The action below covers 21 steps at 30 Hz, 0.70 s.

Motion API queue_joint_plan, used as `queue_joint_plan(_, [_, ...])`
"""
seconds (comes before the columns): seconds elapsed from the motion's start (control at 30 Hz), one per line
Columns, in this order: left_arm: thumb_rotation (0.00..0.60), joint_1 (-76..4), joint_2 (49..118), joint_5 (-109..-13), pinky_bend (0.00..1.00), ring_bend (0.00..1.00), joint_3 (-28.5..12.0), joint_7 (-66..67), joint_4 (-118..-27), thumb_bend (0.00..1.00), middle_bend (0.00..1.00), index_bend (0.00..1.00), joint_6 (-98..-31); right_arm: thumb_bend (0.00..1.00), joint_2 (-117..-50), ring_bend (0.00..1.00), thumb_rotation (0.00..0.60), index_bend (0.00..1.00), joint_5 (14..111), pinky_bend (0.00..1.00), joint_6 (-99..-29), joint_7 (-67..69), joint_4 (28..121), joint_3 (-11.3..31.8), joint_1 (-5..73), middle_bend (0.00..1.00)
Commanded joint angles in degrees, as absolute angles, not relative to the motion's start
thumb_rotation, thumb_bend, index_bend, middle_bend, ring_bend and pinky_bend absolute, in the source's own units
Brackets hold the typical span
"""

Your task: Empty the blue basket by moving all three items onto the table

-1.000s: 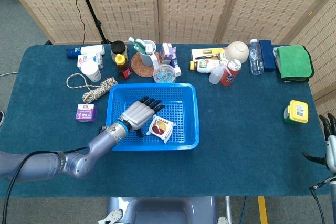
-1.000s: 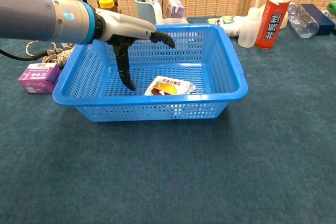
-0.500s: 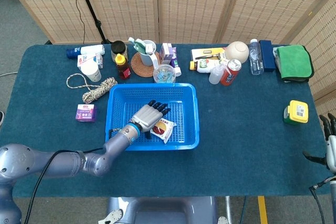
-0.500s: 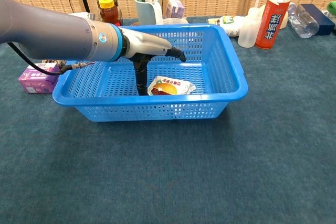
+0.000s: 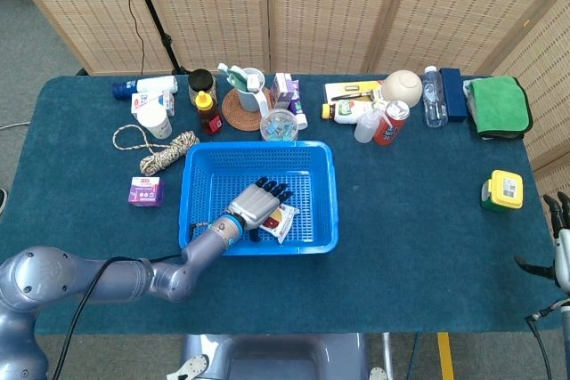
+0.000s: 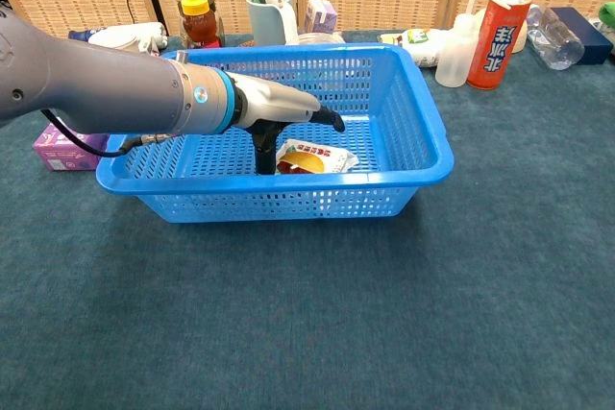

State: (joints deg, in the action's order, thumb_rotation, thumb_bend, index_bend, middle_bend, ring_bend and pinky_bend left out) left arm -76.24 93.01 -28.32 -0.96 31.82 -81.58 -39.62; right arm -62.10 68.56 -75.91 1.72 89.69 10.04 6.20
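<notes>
Head view shows my left hand [image 5: 260, 204] now lying over the flat white snack packet with the red and yellow print [image 5: 281, 220], where half a second ago it was a little further left and a second ago it was just beside the packet's left edge. From the chest view, my thumb [image 6: 262, 149] points down at the packet's left edge while the other fingers [image 6: 327, 118] stretch out above it, spread rather than clamped; I judge that I have closed in for the pick but do not hold it yet. The packet [image 6: 312, 158] lies flat on the floor of the blue plastic mesh basket [image 6: 423, 136], toward its near right part, and it is the only item I can see left inside, so this looks like the last thing to move. My right hand [image 5: 561, 229] hangs far off at the table's right edge, fingers apart, holding nothing. Around the basket: a small purple box [image 5: 145, 190] to its left, a coil of rope [image 5: 166, 150] beyond that, a red bottle [image 5: 390, 122] and a clear squeeze bottle [image 5: 366, 125] on the far right, a yellow box [image 5: 502, 190] well off to the right. The near basket wall stands between the packet and the open blue tabletop [image 5: 427, 220], so I must lift over it, and a thin flat packet may be hard to get under.
</notes>
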Motion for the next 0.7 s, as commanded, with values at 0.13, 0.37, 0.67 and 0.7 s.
queue_joint_plan(0.13, [0.6,-76.2,94.6,-27.9,0.0,0.0,-0.7,32.6,-80.9,0.0,0.0,0.0,-41.0,0.0,-62.2,0.0,0.6,0.0,68.4,0.0,-75.7,1.7,89.5,10.1,6.3,0.0])
queue_joint_plan(0.37, [0.6,-74.7,96.6,-31.5,0.1,0.03,-1.6,32.0,-79.1,0.01,0.0,0.0,-44.3,0.0,-62.1,0.0,0.6,0.0,68.4,0.0,-75.6,1.9,89.5,10.1,6.3,0.0])
queue_joint_plan(0.67, [0.6,-74.9,97.0,-29.8,0.3,0.22,-1.8,33.8,-78.7,0.05,0.15,0.2,-43.3,0.0,-62.1,0.0,0.6,0.0,68.5,0.0,-75.7,1.8,89.5,10.0,6.3,0.0])
queue_joint_plan(0.7, [0.6,-74.9,97.0,-29.6,0.34,0.26,-1.8,34.0,-78.7,0.06,0.2,0.25,-43.3,0.0,-62.1,0.0,0.6,0.0,68.5,0.0,-75.7,1.8,89.5,10.0,6.3,0.0])
